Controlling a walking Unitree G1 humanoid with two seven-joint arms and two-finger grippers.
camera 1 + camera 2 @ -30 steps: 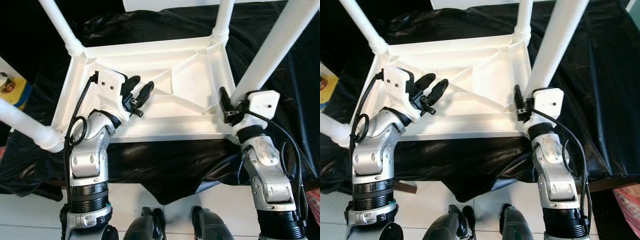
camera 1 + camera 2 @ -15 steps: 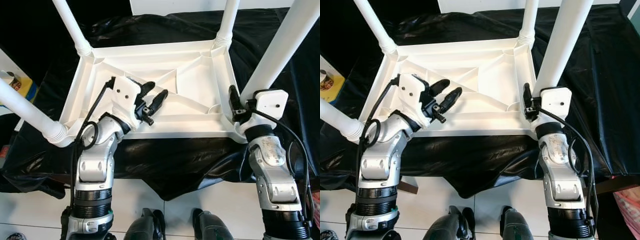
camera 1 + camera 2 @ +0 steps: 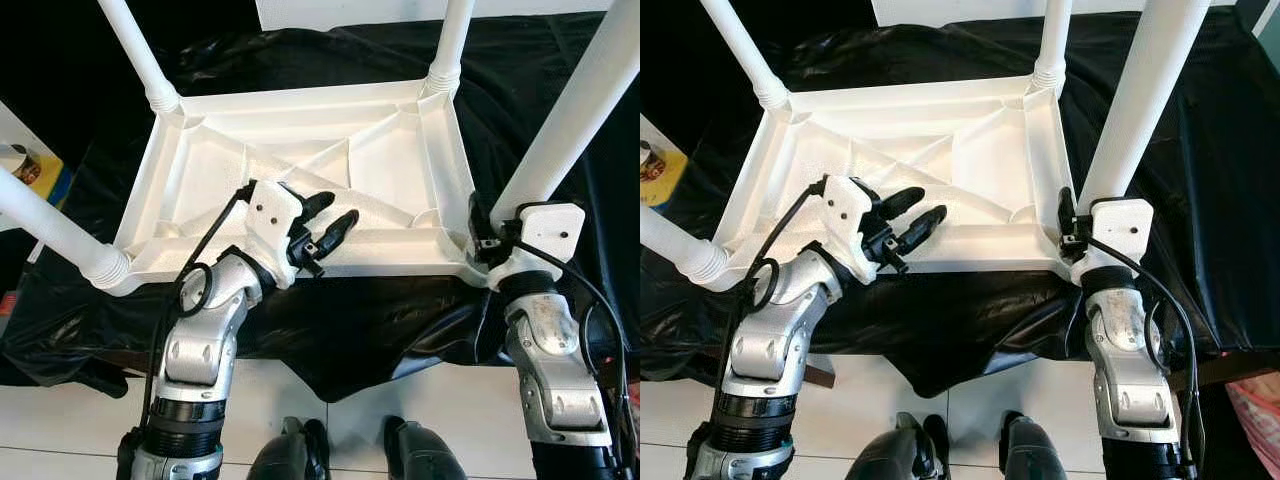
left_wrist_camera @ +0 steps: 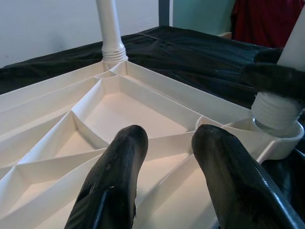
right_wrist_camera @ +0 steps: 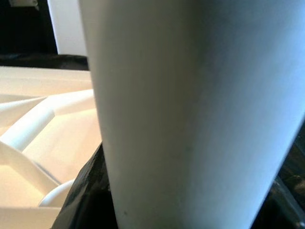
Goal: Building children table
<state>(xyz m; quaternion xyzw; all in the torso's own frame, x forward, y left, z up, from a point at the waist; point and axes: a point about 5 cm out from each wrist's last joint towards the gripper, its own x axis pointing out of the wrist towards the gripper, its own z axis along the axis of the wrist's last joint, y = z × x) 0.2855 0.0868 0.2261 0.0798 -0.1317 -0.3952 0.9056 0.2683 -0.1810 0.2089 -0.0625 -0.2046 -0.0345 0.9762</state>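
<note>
The white plastic children's table [image 3: 310,170] lies upside down on a black sheet [image 3: 350,320], four legs pointing up. It looks light and stiff, ribbed underneath, with smooth and probably slippery round legs. A leg's base by its socket, or the rim, seems the safest place to hold. The right gripper [image 3: 1072,228] is at the base of the table's near right leg [image 3: 1135,110]; it appears closed around it, though the fingers are mostly hidden. The left gripper [image 3: 325,222] hovers spread open and empty over the table's near rim.
</note>
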